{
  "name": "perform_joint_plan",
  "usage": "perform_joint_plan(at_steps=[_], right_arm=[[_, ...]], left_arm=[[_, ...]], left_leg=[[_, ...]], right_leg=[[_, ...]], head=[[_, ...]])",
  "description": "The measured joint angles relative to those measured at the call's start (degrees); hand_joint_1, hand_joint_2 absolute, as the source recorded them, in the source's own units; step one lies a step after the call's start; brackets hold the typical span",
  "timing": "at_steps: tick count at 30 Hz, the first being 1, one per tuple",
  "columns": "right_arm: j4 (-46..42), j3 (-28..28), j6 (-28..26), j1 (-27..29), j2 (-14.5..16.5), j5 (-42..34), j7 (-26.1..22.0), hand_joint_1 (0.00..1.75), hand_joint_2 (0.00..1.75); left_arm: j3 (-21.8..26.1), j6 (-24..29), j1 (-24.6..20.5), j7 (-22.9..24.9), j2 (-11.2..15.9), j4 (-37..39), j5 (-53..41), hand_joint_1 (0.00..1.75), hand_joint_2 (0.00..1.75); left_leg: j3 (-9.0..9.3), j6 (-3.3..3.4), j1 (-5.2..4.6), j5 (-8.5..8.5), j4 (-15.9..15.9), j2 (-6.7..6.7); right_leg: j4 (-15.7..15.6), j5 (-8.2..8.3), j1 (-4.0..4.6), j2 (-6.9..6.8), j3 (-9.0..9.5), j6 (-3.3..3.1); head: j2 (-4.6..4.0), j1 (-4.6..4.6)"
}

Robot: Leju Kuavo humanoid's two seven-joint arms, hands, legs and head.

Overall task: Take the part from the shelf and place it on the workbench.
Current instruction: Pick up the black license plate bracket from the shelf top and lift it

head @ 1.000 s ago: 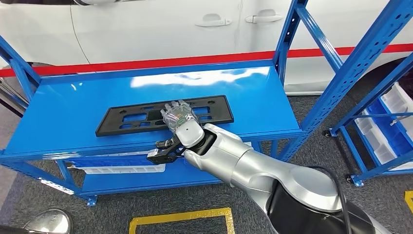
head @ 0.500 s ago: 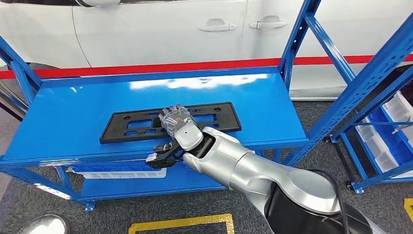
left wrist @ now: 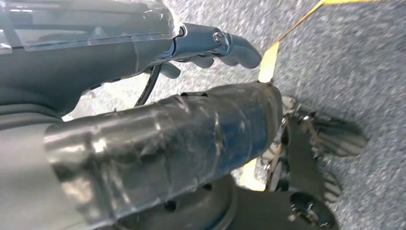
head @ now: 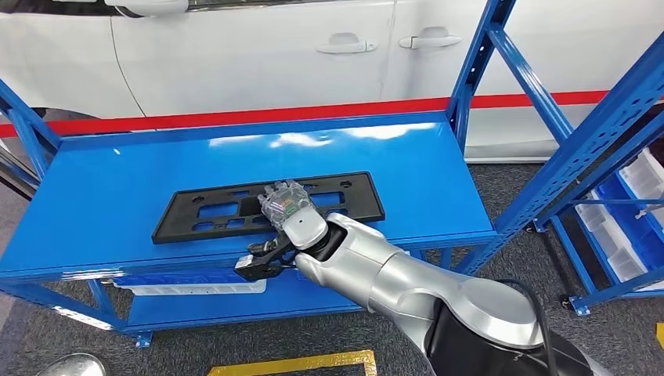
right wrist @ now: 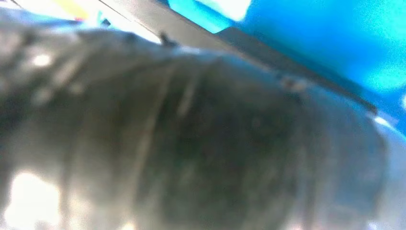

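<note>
The flat black plastic plate with rectangular cut-outs [head: 270, 206] lies lengthwise on the glossy blue metal shelf top [head: 117, 188], close to its near edge, which I judge leaves it within reach of an arm coming in from the front; most of the plate runs out to the left of the right robot hand [head: 286, 205], a shorter stretch to its right; the part is therefore not yet lifted off the shelf, and no worktop to receive it can be picked out here. The right robot hand rests on top of the plate near its middle, fingers laid forward and fairly flat across the cut-outs, palm over the near rim; a dark thumb seems to reach under the shelf's front edge below the hand; whether the fingers and thumb have actually closed on the plate I cannot tell, for the right wrist view is blurred. That placing suggests a clamp over the near edge, so the plate can be drawn toward the robot. The left robot hand [left wrist: 210, 48] hangs beside the body over grey carpet, its fingers curled loosely inward with nothing in them. Beyond the right robot hand, behind the shelf, stands a white car [head: 235, 47] with a red stripe.
</note>
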Motion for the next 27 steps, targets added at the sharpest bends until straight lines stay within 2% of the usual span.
perform_joint_plan(at_steps=[2, 4, 5, 6, 7, 8, 9, 11, 14, 16, 17, 18, 19, 20, 21, 22, 24, 25, 26, 27], right_arm=[[-0.03, 0.02, -0.02, 0.04, 0.07, -0.32, -0.10, 0.00, 0.00], [-0.03, 0.07, -0.05, 0.28, 0.11, -0.83, -0.04, 0.00, 0.00], [-0.02, 0.09, -0.07, 0.45, 0.12, -1.04, 0.01, 0.00, 0.00], [-0.02, 0.10, -0.08, 0.59, 0.12, -1.19, 0.05, 0.00, 0.00], [-0.02, 0.10, -0.09, 0.66, 0.12, -1.29, 0.08, 0.00, 0.00], [-0.02, 0.10, -0.11, 0.67, 0.13, -1.38, 0.09, 0.00, 0.00], [-0.02, 0.10, -0.16, 0.65, 0.13, -1.48, 0.11, 0.00, 0.00], [0.01, 0.10, -0.34, 0.61, 0.14, -1.65, 0.13, 0.00, 0.00], [0.05, 0.10, -0.63, 0.61, 0.14, -1.71, 0.13, 0.00, 0.00], [0.10, 0.10, -0.77, 0.58, 0.11, -1.56, 0.16, 0.00, 0.00], [0.14, 0.10, -0.74, 0.59, 0.10, -1.44, 0.17, 0.00, 0.00], [0.19, 0.13, -0.58, 0.62, 0.07, -1.28, 0.13, 0.00, 0.44], [0.24, 0.18, -0.29, 0.69, 0.03, -1.15, 0.04, 0.00, 0.44], [0.28, 0.24, 0.13, 0.76, -0.02, -1.05, -0.12, 0.00, 0.44], [0.33, 0.32, 0.53, 0.81, -0.07, -0.99, -0.31, 0.00, 0.44], [0.38, 0.39, 0.81, 0.81, -0.11, -0.98, -0.46, 0.00, 0.00], [0.50, 0.48, 0.80, 0.72, -0.14, -0.97, -0.62, 0.00, 0.00], [0.61, 0.49, 0.61, 0.63, -0.14, -0.95, -0.62, 0.00, 0.00], [0.74, 0.49, 0.39, 0.55, -0.14, -0.93, -0.60, 0.00, 0.00], [0.93, 0.50, 0.22, 0.49, -0.14, -0.90, -0.58, 0.00, 0.00]], left_arm=[[0.30, 0.01, 0.07, -0.10, 0.03, 0.00, 0.03, 0.00, 0.00], [0.50, 0.02, 0.10, -0.35, 0.03, 0.00, -0.02, 0.00, 0.00], [0.55, 0.02, 0.10, -0.45, 0.03, 0.00, -0.06, 0.00, 0.00], [0.57, 0.02, 0.11, -0.52, 0.04, 0.00, -0.10, 0.00, 0.00], [0.60, 0.02, 0.12, -0.54, 0.04, 0.00, -0.12, 0.00, 0.00], [0.62, 0.03, 0.11, -0.55, 0.05, 0.00, -0.14, 0.00, 0.00], [0.66, 0.03, 0.08, -0.56, 0.06, 0.00, -0.18, 0.00, 0.00], [0.73, 0.04, -0.02, -0.60, 0.07, 0.00, -0.32, 0.00, 0.00], [0.81, 0.11, -0.08, -0.62, 0.07, 0.00, -0.48, 0.00, 0.00], [0.86, 0.17, -0.05, -0.56, 0.05, 0.00, -0.55, 0.00, 0.00], [0.88, 0.19, -0.04, -0.51, 0.05, 0.00, -0.58, 0.00, 0.00], [0.90, 0.20, -0.05, -0.46, 0.05, 0.00, -0.60, 0.00, 0.00], [0.92, 0.20, -0.06, -0.39, 0.05, 0.00, -0.61, 0.00, 0.00], [0.95, 0.20, -0.06, -0.32, 0.06, 0.00, -0.63, 0.00, 0.00], [0.97, 0.20, -0.05, -0.25, 0.06, 0.00, -0.68, 0.00, 0.00], [0.98, 0.20, -0.04, -0.17, 0.06, 0.00, -0.75, 0.00, 0.00], [1.01, 0.20, -0.02, -0.11, 0.04, 0.01, -0.97, 0.00, 0.00], [1.02, 0.20, -0.04, -0.11, 0.03, 0.02, -1.05, 0.00, 0.00], [1.02, 0.20, -0.06, -0.13, 0.03, 0.02, -1.10, 0.00, 0.00], [1.02, 0.20, -0.07, -0.15, 0.04, 0.02, -1.11, 0.00, 0.00]], left_leg=[[-1.83, -0.59, 0.19, -2.44, 4.19, -0.01], [-5.72, -1.20, 0.53, -5.32, 11.60, -0.02], [-7.22, -1.45, 0.69, -5.71, 14.04, -0.01], [-7.77, -1.64, 0.84, -5.01, 14.51, 0.00], [-7.19, -1.76, 0.97, -3.32, 12.77, 0.02], [-5.61, -1.82, 1.11, -1.07, 9.09, 0.04], [-3.85, -1.81, 1.12, 0.46, 5.44, 0.04], [-1.66, -1.43, 0.97, 1.73, 0.75, -0.06], [-1.45, -0.57, 0.91, 1.56, 0.16, -0.15], [-1.19, 0.15, 1.17, 1.69, -0.19, -0.07], [-1.08, 0.45, 1.29, 1.71, -0.32, -0.01], [-1.05, 0.66, 1.25, 1.66, -0.31, 0.00], [-1.06, 0.80, 1.23, 1.62, -0.27, 0.01], [-1.05, 0.84, 1.21, 1.56, -0.22, 0.00], [-1.04, 0.87, 1.21, 1.50, -0.15, -0.02], [-1.00, 0.84, 1.21, 1.42, -0.07, -0.05], [-0.87, 0.61, 1.21, 1.21, 0.12, -0.10], [-0.88, 0.43, 1.12, 1.10, 0.22, -0.13], [-0.90, 0.20, 1.01, 1.02, 0.29, -0.15], [-0.94, -0.04, 0.93, 0.97, 0.31, -0.16]], right_leg=[[-0.55, 0.06, -0.42, -0.11, 0.59, -0.13], [-0.49, -0.11, -0.40, -0.18, 0.68, -0.23], [-0.37, -0.24, -0.39, -0.20, 0.68, -0.23], [-0.20, -0.40, -0.43, -0.17, 0.70, -0.19], [0.03, -0.62, -0.49, -0.12, 0.73, -0.10], [0.33, -0.90, -0.55, -0.06, 0.80, 0.05], [0.60, -1.17, -0.53, -0.01, 0.81, 0.26], [1.04, -1.53, -0.34, 0.07, 0.67, 0.72], [1.15, -1.69, -0.23, 0.06, 0.60, 1.31], [3.21, -3.16, -0.29, 0.02, -0.19, 1.81], [5.80, -4.63, -0.39, 0.00, -1.38, 2.06], [9.41, -6.40, -0.47, -0.01, -3.13, 2.22], [13.22, -7.92, -0.56, -0.01, -5.08, 2.33], [16.16, -8.71, -0.64, -0.02, -6.68, 2.40], [17.33, -8.46, -0.71, -0.03, -7.47, 2.41], [16.31, -7.17, -0.75, -0.04, -7.18, 2.35], [9.21, -3.19, -0.78, -0.09, -4.08, 2.07], [5.70, -1.89, -0.65, -0.09, -2.47, 1.95], [3.18, -1.15, -0.60, -0.07, -1.34, 1.85], [2.02, -1.08, -0.49, 0.00, -0.85, 1.79]], head=[[0.00, -0.06], [0.00, -0.08], [0.00, -0.08], [0.00, -0.08], [0.00, -0.09], [0.00, -0.08], [0.00, -0.08], [0.00, -0.05], [0.00, -0.01], [0.00, 0.01], [0.00, 0.02], [0.00, 0.02], [0.00, 0.02], [0.00, 0.02], [0.00, 0.02], [0.00, 0.03], [0.00, 0.03], [0.00, 0.03], [0.00, 0.00], [0.00, -0.01]])
